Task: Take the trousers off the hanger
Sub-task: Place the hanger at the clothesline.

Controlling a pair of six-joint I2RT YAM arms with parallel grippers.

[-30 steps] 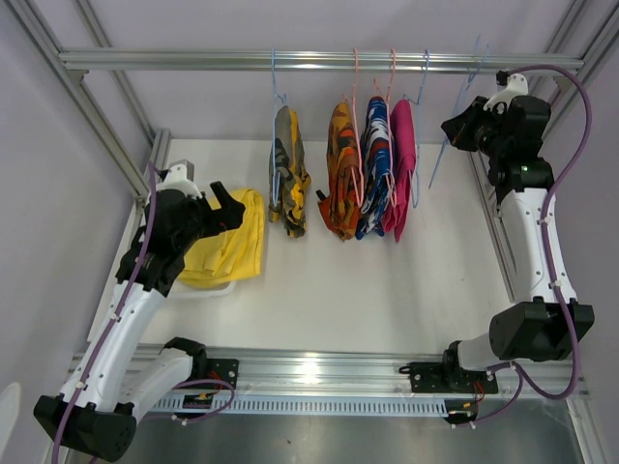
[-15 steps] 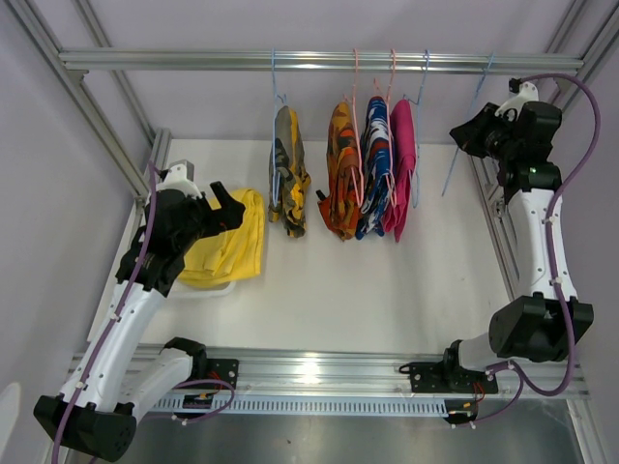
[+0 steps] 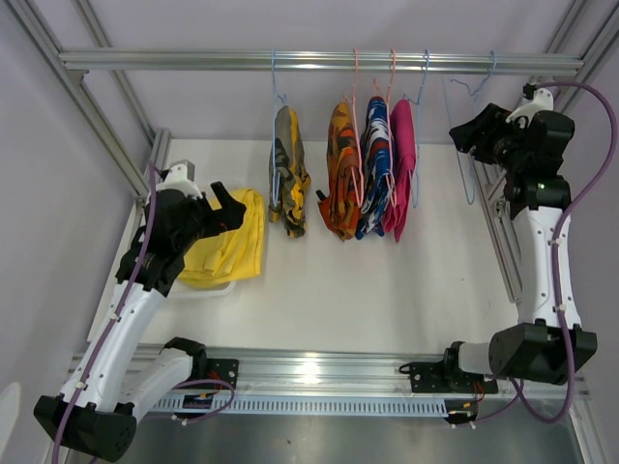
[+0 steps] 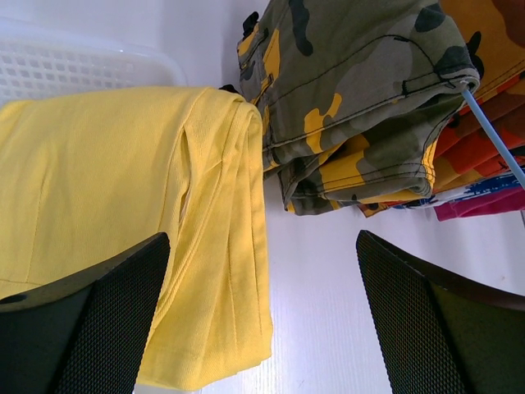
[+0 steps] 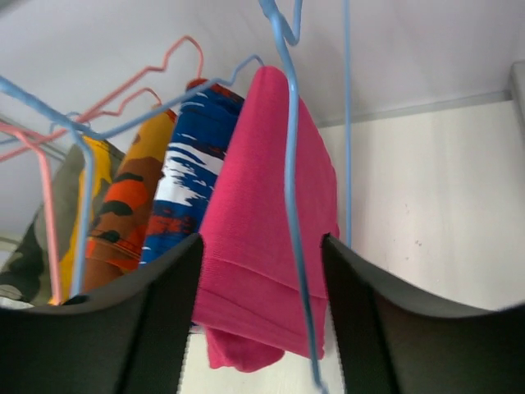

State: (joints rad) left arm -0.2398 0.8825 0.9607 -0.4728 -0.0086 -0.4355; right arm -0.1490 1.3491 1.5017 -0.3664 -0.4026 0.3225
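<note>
White tabletop (image 3: 387, 290), matte and bare-looking, inside a pale grey cell; ribbed aluminium rail (image 3: 193, 61) across the back.

Possible trouble, biggest first. Four trousers hung from that rail: camouflage pair (image 3: 287, 174) a little apart, then orange pair (image 3: 340, 174), blue-red-white pair (image 3: 375, 159) and magenta pair (image 3: 402, 159) pressed together. Likely to drag a neighbour or set the whole cluster swinging if one is tugged sideways. Yellow pair (image 3: 232, 246) already off, draped over the rim of a white basket (image 4: 66, 61), partly on the table; liable to slip off if brushed by the left gripper (image 4: 262, 283), hovering just above it, jaws spread wide, nothing held. Empty blue hanger (image 3: 460, 145) at the rail's right end, seemingly hooked on; one thin wire passing between the fingers of the right gripper (image 5: 261, 279), jaws parted, not clamping it. Could catch on a finger and be lifted off the rail, or knock into the magenta pair just beside.

Materials. Yellow and magenta: soft fine-ribbed knit, folded flat. Camouflage: stiffer woven twill, stitched seams, bunched folds. Basket: rigid plastic lattice. Hangers: slim bent wire, blue or pink, springy. Finger pads: black, finely dimpled.
</note>
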